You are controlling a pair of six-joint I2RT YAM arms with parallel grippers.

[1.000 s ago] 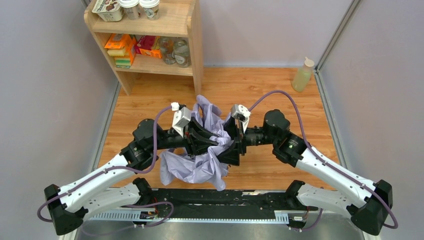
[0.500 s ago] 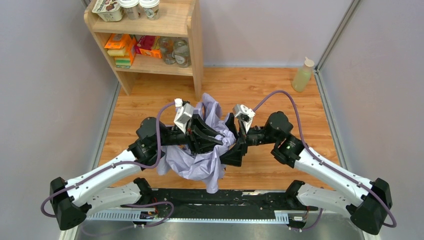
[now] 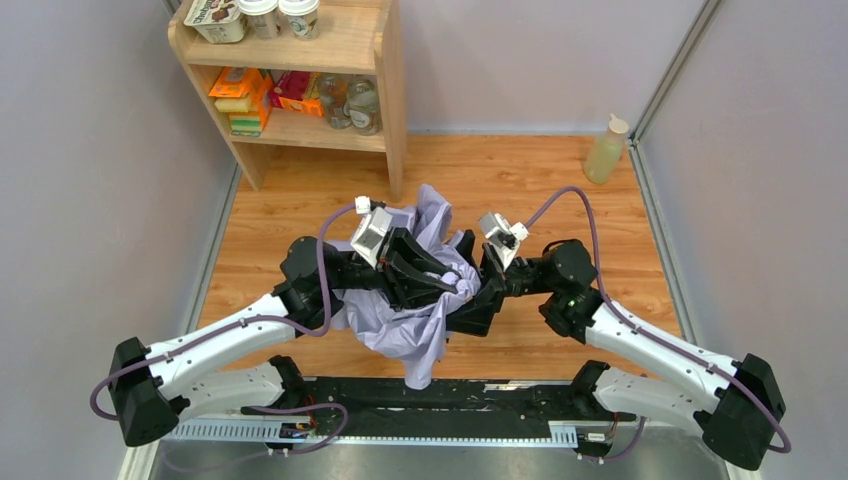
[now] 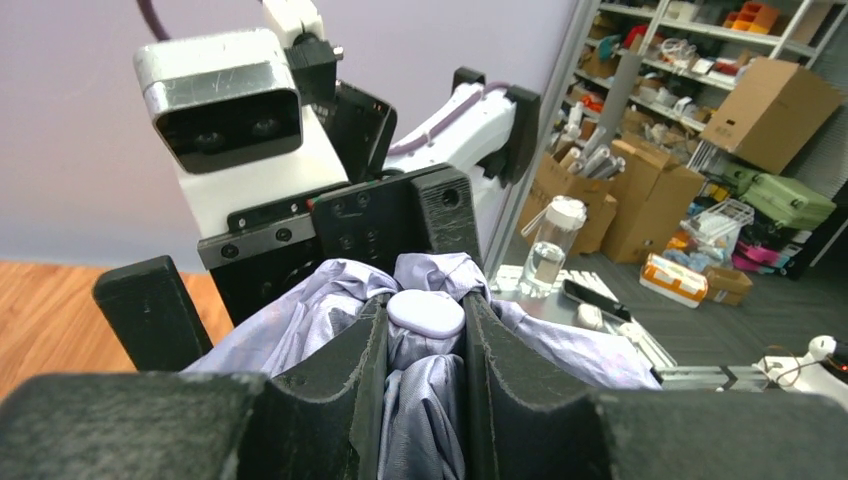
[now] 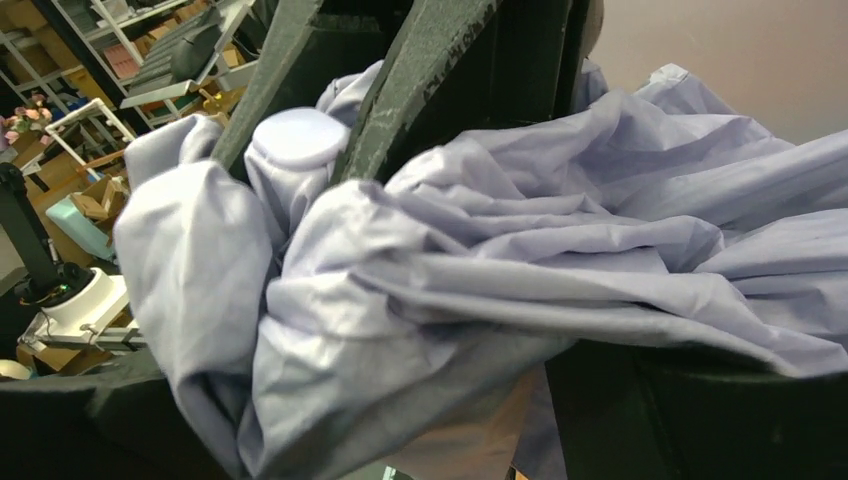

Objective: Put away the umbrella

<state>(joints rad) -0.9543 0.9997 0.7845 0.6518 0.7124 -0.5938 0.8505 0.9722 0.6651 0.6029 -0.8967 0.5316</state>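
Left end effector [image 4: 425, 312] is clamping the crumpled umbrella [image 3: 400, 330]; right end effector [image 5: 400, 420] is gaping wide around its fabric. Stowing is looking far off.

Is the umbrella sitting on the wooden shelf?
No, the umbrella is bunched up in the left gripper, out in front of the shelf.

- Orange-brown wood-plank tabletop [image 3: 560, 190], closed in by pale grey walls.
- Light wooden shelf unit [image 3: 393, 100] stands at its far left corner.
- Top shelf: brown-labelled tub [image 3: 215, 18], two white-lidded cups [image 3: 280, 14].
- Lower shelf: orange and yellow boxes [image 3: 240, 98], red packet [image 3: 292, 88], glass jars [image 3: 362, 105].
- Translucent yellowish squeeze bottle [image 3: 605, 152] stands upright at the far right corner.
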